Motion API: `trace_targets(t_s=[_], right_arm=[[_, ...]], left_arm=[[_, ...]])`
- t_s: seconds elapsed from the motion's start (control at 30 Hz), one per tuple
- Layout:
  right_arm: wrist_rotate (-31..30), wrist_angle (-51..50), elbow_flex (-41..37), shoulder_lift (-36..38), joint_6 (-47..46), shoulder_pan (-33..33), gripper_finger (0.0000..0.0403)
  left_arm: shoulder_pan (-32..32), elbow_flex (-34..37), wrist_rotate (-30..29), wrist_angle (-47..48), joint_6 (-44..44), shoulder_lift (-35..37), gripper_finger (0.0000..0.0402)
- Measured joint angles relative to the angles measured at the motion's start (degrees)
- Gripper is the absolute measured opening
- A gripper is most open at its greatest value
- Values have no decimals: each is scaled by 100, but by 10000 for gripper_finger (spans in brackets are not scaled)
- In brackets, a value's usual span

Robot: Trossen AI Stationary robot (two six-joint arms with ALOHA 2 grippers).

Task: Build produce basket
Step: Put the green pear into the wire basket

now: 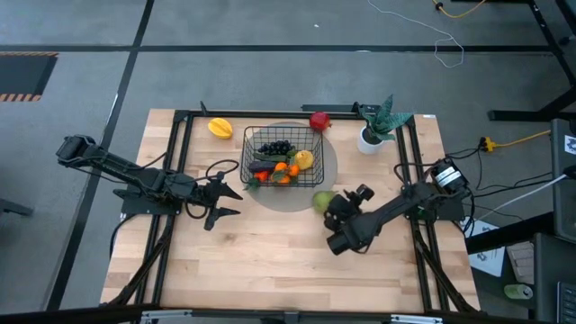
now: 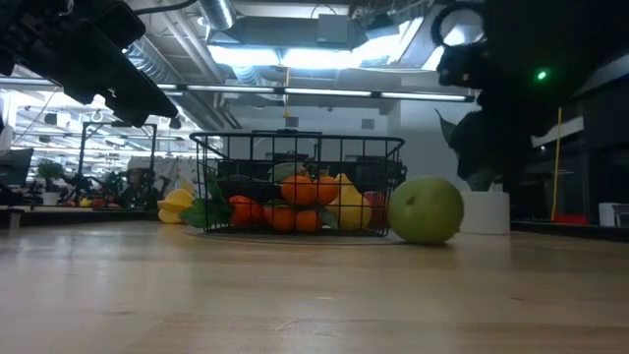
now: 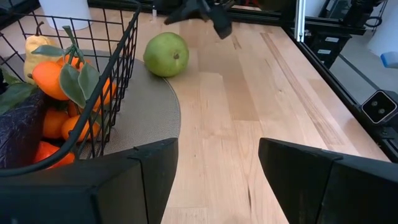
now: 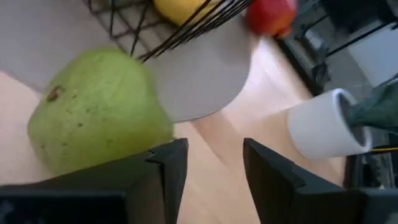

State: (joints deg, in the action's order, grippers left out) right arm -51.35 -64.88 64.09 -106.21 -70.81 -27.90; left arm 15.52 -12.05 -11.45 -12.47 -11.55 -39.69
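The black wire basket (image 1: 283, 155) stands on a round grey mat (image 1: 315, 184) at mid-table. It holds dark grapes (image 1: 274, 148), tangerines (image 1: 286, 171) and a yellow fruit (image 1: 304, 159). A green pear (image 1: 322, 201) rests on the table at the mat's near right edge, and also shows in the low view (image 2: 426, 209). My right gripper (image 1: 336, 212) is open just right of the pear, which shows beside one finger in the right wrist view (image 4: 93, 112). My left gripper (image 1: 227, 202) is open and empty, left of the basket. A yellow fruit (image 1: 220, 127) and a red fruit (image 1: 319, 120) lie outside the basket, toward the far edge.
A white-potted green plant (image 1: 378, 126) stands at the far right, beyond the red fruit. Black frame rails (image 1: 175, 180) run along the table's left and right sides. Bare wood lies between the basket and the near edge.
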Motion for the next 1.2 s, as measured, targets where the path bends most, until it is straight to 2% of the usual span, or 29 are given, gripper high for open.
trace_targets(t_s=[0.2,0.3,0.43,0.6,0.93,1.2], right_arm=[[954,1333,-174,-4,1244,294,149],[1004,1954,-172,-4,1736,299,149],[1168,2309,-23,-4,2179,300,149],[1243,2307,84,-4,2456,300,149],[1395,2126,99,-4,2451,321,149],[2394,1780,101,19,2274,319,149]], left_arm=[[-1,0,-2,2,8,0,213],[-2,0,-2,0,8,-2,213],[-1,0,-2,2,10,-1,213],[-2,0,-2,2,10,0,213],[0,0,-2,2,10,0,213],[0,0,-2,2,10,1,213]])
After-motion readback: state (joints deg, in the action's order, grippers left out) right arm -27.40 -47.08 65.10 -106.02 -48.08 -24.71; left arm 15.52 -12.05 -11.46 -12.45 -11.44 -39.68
